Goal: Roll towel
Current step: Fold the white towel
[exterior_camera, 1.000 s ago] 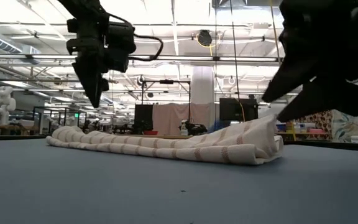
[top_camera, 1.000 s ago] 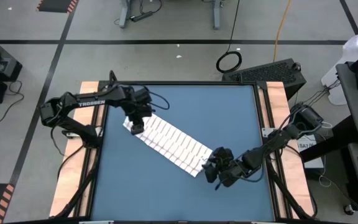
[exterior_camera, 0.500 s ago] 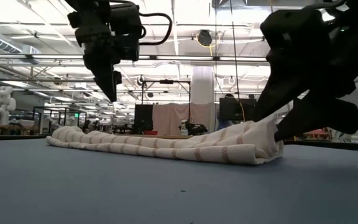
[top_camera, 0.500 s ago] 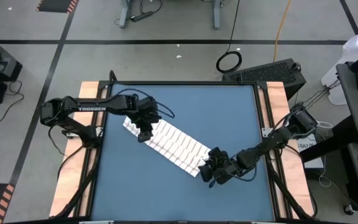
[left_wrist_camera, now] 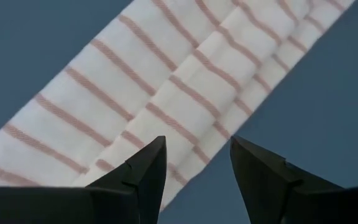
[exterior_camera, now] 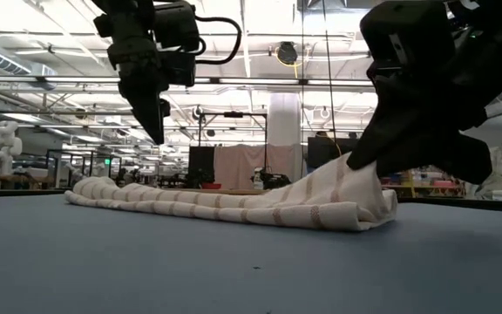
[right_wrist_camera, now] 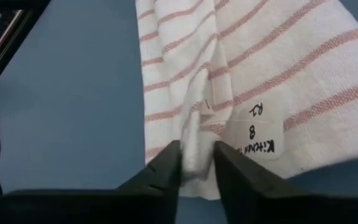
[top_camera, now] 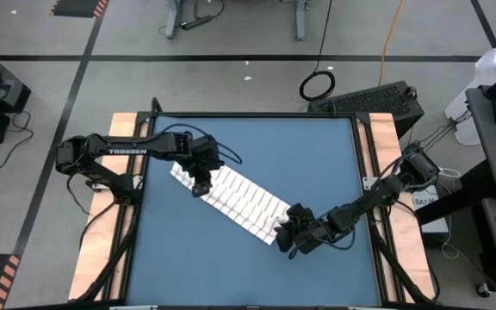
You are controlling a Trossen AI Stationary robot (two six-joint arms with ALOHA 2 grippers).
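Observation:
The towel (top_camera: 235,196), white with thin reddish stripes, lies folded into a long narrow band slanting from the table's far left to its near right. My left gripper (exterior_camera: 158,131) hangs open well above the band's far-left end (left_wrist_camera: 166,93), touching nothing. My right gripper (right_wrist_camera: 197,165) is shut on the band's near-right end (exterior_camera: 347,187). A white label with black handwriting (right_wrist_camera: 257,134) sits on that end beside the fingers. My right gripper pinches a raised ridge of cloth (right_wrist_camera: 196,146) at the towel's near-right end between its two fingers; the cloth there is bunched into several layers. The fingers slant down from the table's near right. That end (exterior_camera: 342,170) peaks up to the fingertips, and the rest lies flat.
Bare blue tabletop (top_camera: 257,146) spreads all around the band. Wooden rails (top_camera: 114,215) run along the table's left and right sides. A black case (top_camera: 373,99) stands on the floor beyond the far right corner.
My right gripper has edged onto the towel's near-right end and shut on it, drawing the cloth there up into a small peak. My left gripper has shifted a little toward the table's right, above the band's far-left end, and then kept still. The rest of the towel has not moved.

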